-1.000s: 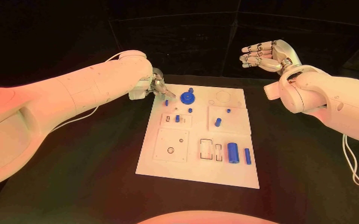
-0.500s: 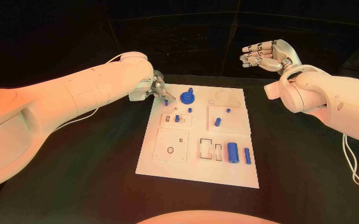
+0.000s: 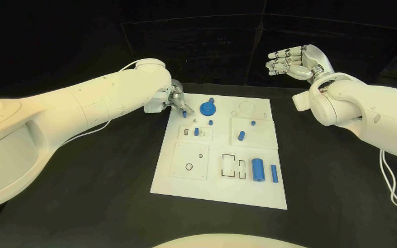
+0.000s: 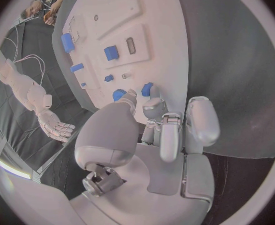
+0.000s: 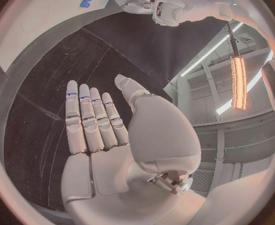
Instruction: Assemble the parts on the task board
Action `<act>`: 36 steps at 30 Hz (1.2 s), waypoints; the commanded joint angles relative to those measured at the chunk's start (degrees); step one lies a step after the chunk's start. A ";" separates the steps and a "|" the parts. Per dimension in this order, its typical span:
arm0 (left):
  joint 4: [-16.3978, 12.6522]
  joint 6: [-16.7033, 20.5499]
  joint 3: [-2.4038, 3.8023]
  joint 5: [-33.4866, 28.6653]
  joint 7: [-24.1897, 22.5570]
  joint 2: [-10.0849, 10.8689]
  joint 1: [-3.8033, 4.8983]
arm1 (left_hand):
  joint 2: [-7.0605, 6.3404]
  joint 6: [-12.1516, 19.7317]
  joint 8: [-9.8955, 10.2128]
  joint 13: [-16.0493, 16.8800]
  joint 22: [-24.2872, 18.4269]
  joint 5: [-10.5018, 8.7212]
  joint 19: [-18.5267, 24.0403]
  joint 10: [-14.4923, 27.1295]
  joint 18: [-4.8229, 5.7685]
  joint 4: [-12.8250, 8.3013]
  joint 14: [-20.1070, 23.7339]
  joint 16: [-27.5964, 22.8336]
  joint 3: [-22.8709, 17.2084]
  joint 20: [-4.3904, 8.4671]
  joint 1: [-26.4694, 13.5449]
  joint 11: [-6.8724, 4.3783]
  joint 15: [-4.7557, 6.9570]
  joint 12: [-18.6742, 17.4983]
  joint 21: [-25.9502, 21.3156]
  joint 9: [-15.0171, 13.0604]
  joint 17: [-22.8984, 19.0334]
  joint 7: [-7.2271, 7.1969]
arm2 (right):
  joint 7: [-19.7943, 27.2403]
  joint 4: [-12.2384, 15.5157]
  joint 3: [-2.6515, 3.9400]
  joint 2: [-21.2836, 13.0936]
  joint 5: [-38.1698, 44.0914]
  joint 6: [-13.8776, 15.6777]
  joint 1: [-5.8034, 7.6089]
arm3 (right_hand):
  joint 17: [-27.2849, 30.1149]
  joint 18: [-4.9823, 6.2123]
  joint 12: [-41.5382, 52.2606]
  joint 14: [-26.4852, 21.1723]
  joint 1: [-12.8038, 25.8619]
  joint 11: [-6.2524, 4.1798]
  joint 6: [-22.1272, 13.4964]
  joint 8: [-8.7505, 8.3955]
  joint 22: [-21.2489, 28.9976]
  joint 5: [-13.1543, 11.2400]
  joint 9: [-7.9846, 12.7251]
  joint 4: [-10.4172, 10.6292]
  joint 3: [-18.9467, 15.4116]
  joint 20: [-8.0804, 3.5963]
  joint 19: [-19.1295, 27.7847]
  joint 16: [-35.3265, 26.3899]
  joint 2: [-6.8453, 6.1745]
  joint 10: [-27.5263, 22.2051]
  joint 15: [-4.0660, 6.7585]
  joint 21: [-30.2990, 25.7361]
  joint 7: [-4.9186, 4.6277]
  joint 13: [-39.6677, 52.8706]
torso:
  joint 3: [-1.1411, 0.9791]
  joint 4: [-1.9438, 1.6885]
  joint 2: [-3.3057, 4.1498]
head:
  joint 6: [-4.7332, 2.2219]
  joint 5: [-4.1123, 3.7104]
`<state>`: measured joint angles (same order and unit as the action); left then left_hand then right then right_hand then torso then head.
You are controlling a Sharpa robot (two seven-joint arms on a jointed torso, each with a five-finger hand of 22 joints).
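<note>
Left wrist view: left hand (image 4: 165, 130) fingertips at small blue part (image 4: 147, 89)

board (image 3: 217, 193) mid-counter (image 3: 99, 190) | left robot hand (image 3: 175, 100) at board's far left corner, beside disc (image 3: 207, 108) | cylinder (image 3: 257, 169) and rod (image 3: 273, 173) near right | right robot hand (image 3: 294, 61) beyond far right corner
</note>
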<state>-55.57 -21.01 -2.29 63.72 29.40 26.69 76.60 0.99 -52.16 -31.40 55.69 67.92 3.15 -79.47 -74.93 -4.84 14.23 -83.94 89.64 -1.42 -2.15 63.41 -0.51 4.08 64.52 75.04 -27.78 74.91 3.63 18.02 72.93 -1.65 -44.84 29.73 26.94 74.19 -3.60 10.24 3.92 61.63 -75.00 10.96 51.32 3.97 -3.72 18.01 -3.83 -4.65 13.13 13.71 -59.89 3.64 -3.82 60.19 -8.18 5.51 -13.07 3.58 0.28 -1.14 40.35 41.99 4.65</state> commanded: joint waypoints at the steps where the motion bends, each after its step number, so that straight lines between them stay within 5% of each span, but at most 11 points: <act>1: -0.09 -0.39 0.03 0.38 0.41 0.03 0.08 | 0.84 -0.57 -0.43 -0.07 0.04 -0.33 -0.45 0.02 -0.10 -0.56 -6.06 0.36 -0.39 0.02 1.14 -0.17 0.12 0.11 0.10 0.08 15.09 -0.08 | 0.52 0.04 0.04 0.06 -0.21 -0.46 0.14 | 0.03 0.25 -0.02 -0.23 0.44 -0.05 -0.37 -0.12 -0.07 0.30 0.01 -0.18 -0.24 0.31 -0.22 -0.04 0.28 -0.35 -0.08 -0.31 -1.46 -0.02 | 0.01 -0.04 0.00 | 0.11 -0.05; 7: -0.15 -0.10 0.03 0.38 0.47 0.09 0.08 | 2.81 -0.72 -1.00 -0.26 0.09 -0.34 -0.47 0.08 -0.11 -2.74 -6.06 0.36 -1.78 0.12 4.33 -0.37 0.26 0.08 0.06 0.02 15.09 -0.29 | 0.52 -0.02 0.04 0.06 -0.21 -0.46 0.14 | 0.03 0.25 -0.02 -0.22 0.43 -0.06 -0.36 -0.11 -0.07 0.31 0.01 -0.19 -0.22 0.30 -0.24 -0.04 0.33 -0.35 -0.07 -0.32 -1.46 -0.03 | 0.03 -0.03 -0.01 | 0.22 0.00; 16: -0.52 1.82 0.04 0.37 0.38 0.20 0.07 | 6.39 0.04 -1.86 -0.59 0.11 -0.34 -0.42 0.36 -0.13 -8.95 -6.06 0.36 -8.35 0.61 11.90 -1.04 0.81 -0.25 -0.10 -0.21 15.09 -1.02 | 0.50 -0.06 0.04 0.08 -0.21 -0.47 0.14 | 0.03 0.26 -0.02 -0.21 0.41 -0.07 -0.36 -0.11 -0.07 0.32 0.01 -0.22 -0.17 0.30 -0.26 -0.04 0.42 -0.35 -0.06 -0.36 -1.45 -0.03 | 0.03 0.02 0.00 | 0.35 0.00; 25: -3.06 4.68 0.06 -2.13 0.10 2.07 0.07 | 4.99 0.74 -4.55 -0.77 0.32 -0.42 -0.50 -0.01 -0.08 -10.96 -6.06 0.36 -14.81 0.83 10.21 -1.22 0.90 -0.32 -0.17 -1.95 15.09 -1.16 | 0.45 -0.25 0.04 0.18 -0.21 -0.56 0.14 | 0.03 0.26 -0.02 -0.21 0.41 -0.07 -0.36 -0.11 -0.07 0.32 0.01 -0.22 -0.17 0.30 -0.26 -0.04 0.42 -0.35 -0.06 -0.36 -1.45 -0.03 | 0.01 -0.09 -0.06 | 0.51 -0.07; 36: -11.35 9.49 0.09 -4.95 -0.11 7.39 0.11 | 2.87 1.03 -6.84 -0.67 1.09 -0.41 -0.87 -0.63 0.07 -11.80 -6.06 0.36 -20.35 0.99 7.50 -1.50 1.09 -0.02 0.19 -3.58 15.09 -1.54 | 0.44 -0.52 0.04 -0.02 -0.21 -0.67 0.14 | 0.03 0.26 -0.03 -0.21 0.40 -0.07 -0.37 -0.12 -0.07 0.33 0.02 -0.25 -0.14 0.29 -0.28 -0.04 0.48 -0.35 -0.06 -0.40 -1.45 -0.03 | 0.03 -0.21 -0.07 | 0.60 0.04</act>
<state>-66.24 -14.71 -2.24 60.54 29.47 33.90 76.60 3.68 -51.37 -38.05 55.11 68.96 2.81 -80.29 -75.45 -4.84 6.61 -83.95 89.64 -17.45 -1.34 71.38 -1.84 4.92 64.52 75.04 -31.35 74.90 2.33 17.99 72.40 -1.65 -44.84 29.68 26.68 74.19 -3.60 10.24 3.92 61.63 -74.78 10.96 51.32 3.97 -3.72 18.01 -3.83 -4.65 13.13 13.71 -59.90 3.64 -3.60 60.19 -8.18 5.30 -13.07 3.58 0.29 -1.33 40.28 42.58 4.61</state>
